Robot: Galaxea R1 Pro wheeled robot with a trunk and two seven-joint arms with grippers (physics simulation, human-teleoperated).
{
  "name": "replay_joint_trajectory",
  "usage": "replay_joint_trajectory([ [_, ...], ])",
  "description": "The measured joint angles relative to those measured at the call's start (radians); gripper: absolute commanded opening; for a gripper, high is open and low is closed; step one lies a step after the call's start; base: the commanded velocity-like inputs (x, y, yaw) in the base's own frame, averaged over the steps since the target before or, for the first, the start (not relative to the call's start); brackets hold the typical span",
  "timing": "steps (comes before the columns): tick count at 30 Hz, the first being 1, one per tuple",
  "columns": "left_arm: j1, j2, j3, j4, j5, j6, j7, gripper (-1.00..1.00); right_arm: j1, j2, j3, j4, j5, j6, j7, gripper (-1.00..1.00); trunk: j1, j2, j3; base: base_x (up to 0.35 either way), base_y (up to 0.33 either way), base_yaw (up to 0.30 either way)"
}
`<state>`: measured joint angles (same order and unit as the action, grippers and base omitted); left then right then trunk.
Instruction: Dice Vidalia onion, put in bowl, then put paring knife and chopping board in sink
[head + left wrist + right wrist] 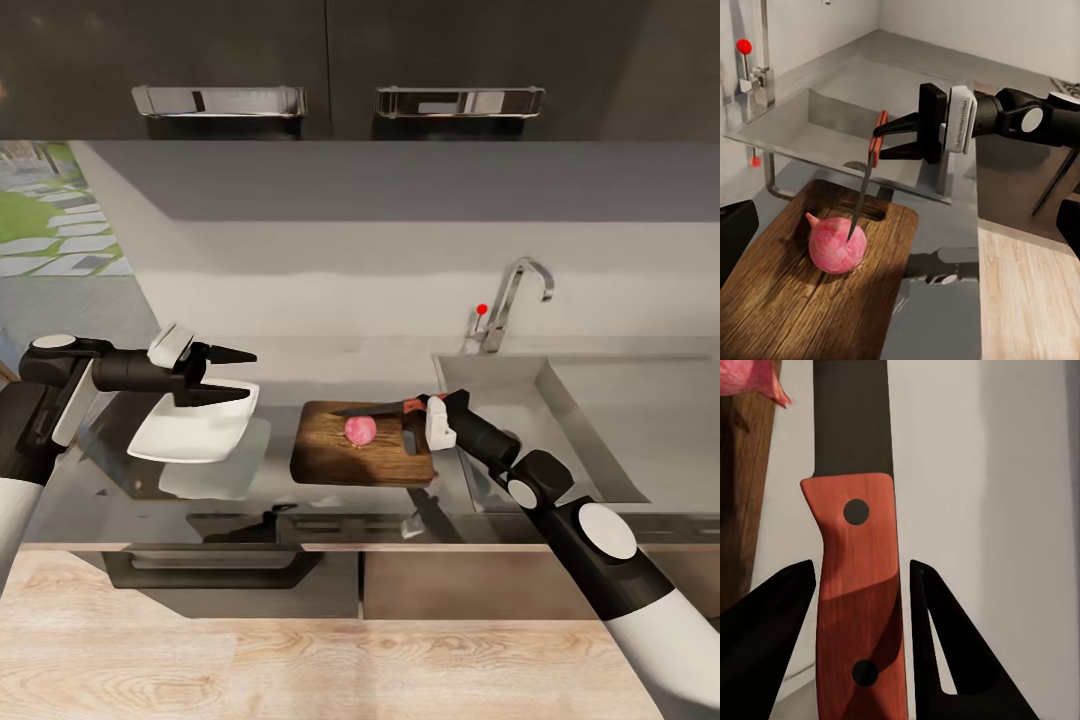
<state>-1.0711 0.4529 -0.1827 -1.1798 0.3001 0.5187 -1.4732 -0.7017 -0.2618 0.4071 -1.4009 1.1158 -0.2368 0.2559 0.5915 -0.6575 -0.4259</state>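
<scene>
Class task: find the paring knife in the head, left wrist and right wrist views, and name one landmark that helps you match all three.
Head view: the paring knife lies level over the onion, held by the right gripper.
Left wrist view: the knife slants down, tip at the onion.
Right wrist view: its red handle sits between the fingers, blade running away.
Shared landmark: the chopping board.

No writing, label, brand mark, number or sign can be read anywhere in these pictures.
</scene>
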Motion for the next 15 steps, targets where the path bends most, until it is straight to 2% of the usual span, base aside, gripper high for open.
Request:
replay_joint_trajectory([
  [11,0.0,0.0,-0.001,0.0,-0.001,0.0,0.0,1.0,0.0,0.0,0.001,0.0,0.0,0.0,0.0,-1.0,0.035,-0.063,-0.028,0.0,0.0,0.0],
  [15,0.0,0.0,-0.001,0.0,-0.001,-0.001,0.0,1.0,0.0,0.0,0.002,0.0,0.0,0.0,0.0,-1.0,0.035,-0.063,-0.028,0.0,0.0,0.0],
])
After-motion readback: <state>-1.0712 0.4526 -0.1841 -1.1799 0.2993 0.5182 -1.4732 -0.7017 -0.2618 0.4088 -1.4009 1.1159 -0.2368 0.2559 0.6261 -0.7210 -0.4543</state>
